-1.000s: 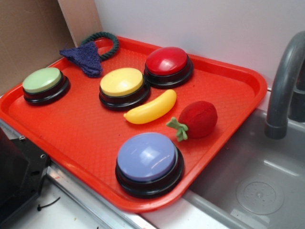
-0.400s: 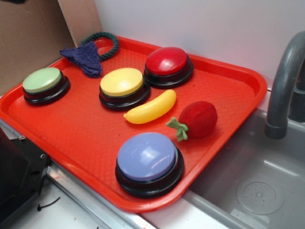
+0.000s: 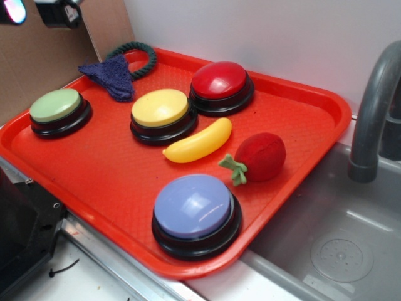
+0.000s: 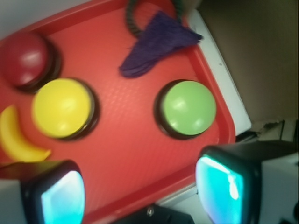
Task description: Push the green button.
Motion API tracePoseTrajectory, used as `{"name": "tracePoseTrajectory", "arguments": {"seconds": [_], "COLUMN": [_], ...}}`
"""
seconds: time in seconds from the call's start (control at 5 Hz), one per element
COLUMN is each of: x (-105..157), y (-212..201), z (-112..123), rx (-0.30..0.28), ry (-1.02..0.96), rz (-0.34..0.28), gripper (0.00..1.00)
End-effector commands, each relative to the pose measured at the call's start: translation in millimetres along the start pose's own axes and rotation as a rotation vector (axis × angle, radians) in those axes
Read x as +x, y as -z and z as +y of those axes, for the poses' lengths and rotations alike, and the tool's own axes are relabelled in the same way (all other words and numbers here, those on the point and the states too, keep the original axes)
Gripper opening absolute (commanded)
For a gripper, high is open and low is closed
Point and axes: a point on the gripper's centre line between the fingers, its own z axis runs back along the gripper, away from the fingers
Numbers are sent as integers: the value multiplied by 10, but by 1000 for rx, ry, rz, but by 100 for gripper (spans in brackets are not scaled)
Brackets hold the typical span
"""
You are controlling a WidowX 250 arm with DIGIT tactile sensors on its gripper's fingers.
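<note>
The gripper (image 3: 39, 11) has come into view at 11 o'clock, fingers (image 4: 219, 186) wide apart and empty; it should go straight down onto the green button (image 3: 56, 105).

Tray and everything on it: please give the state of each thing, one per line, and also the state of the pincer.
Red tray: flat, beside the sink.
Green button: untouched, nothing on it.
Yellow button: untouched.
Red button: untouched.
Lavender-blue button: untouched, near the tray's front rim.
Toy banana: lying flat.
Plush strawberry: lying on its side.
Pincer: open, above the tray, holding nothing.
</note>
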Motion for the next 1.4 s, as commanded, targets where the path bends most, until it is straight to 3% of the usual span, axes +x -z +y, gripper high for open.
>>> {"name": "tracePoseTrajectory", "arguments": {"seconds": [0.0,0.2,0.6,1.2], "x": [76,120,266,310], "y": [466,658,1032,1285], "z": [585,708,657,599], "rx": [35,48,77,39], "ry": [-264,-285,-198,-162], "rz": [-33,-23,14,48], "gripper": [100,100,100,100]}}
